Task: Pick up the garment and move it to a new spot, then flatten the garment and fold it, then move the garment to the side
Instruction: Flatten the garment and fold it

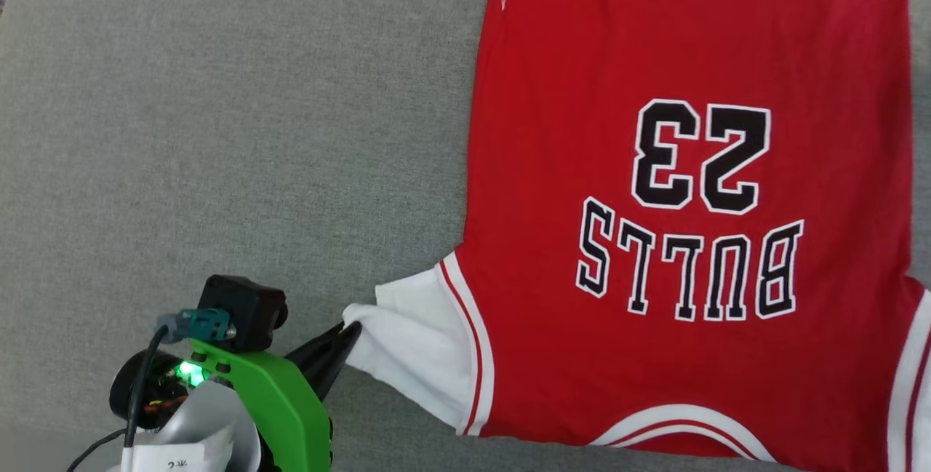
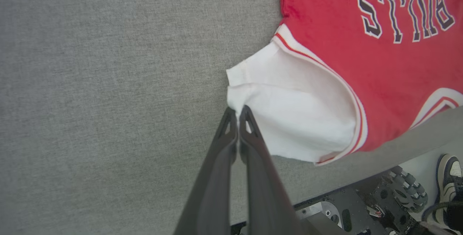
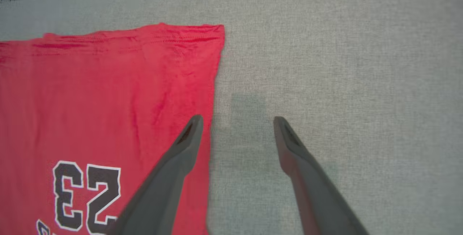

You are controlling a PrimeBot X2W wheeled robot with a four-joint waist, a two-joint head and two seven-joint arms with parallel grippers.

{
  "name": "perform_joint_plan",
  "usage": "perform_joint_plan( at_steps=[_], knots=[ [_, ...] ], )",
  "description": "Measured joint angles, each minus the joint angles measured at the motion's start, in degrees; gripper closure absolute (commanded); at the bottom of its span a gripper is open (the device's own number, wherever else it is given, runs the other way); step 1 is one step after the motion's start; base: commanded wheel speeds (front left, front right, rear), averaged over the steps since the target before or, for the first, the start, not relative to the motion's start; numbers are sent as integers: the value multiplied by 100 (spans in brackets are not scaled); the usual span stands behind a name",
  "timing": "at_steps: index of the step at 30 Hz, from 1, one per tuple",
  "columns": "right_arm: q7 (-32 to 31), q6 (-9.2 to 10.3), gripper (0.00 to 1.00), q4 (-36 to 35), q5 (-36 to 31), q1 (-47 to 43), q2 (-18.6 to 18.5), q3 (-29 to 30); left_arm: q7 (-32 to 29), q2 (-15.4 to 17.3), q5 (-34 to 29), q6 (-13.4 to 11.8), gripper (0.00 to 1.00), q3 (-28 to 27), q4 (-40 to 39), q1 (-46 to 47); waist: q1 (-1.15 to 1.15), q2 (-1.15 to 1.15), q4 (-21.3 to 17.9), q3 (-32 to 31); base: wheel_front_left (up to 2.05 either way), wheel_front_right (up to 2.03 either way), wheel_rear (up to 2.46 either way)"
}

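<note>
Left end effector [image 2: 238, 113]: both dark fingers are pressed together along their length, tips pinched on the white sleeve edge of the garment [image 2: 293, 117]. In the head view the left wrist sits at lower left, carrying a green bracket [image 1: 280, 403] and a black camera module [image 1: 244, 308], fingers angled up and right. Right end effector [image 3: 237, 121]: fingers are spread wide apart, holding nothing.

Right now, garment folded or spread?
Spread, not folded: the garment lies front up, lettering fully showing, white sleeve sticking out sideways, its edge pinched in the left gripper.
</note>
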State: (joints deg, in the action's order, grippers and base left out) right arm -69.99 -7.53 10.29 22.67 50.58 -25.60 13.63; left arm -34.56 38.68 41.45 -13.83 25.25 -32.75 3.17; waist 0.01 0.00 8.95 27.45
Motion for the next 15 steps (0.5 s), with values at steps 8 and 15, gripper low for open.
perform_joint_plan(
  at_steps=[8,15],
  knots=[
    [276,0,0,890,-287,907,-219,-258,131,-226,-75,48,100,132,37,250,0,0,454,719,0,0,0],
    [415,0,0,1262,-345,1305,-349,-566,241,-350,-76,100,100,196,158,315,0,0,778,1083,0,0,0]
  ],
)
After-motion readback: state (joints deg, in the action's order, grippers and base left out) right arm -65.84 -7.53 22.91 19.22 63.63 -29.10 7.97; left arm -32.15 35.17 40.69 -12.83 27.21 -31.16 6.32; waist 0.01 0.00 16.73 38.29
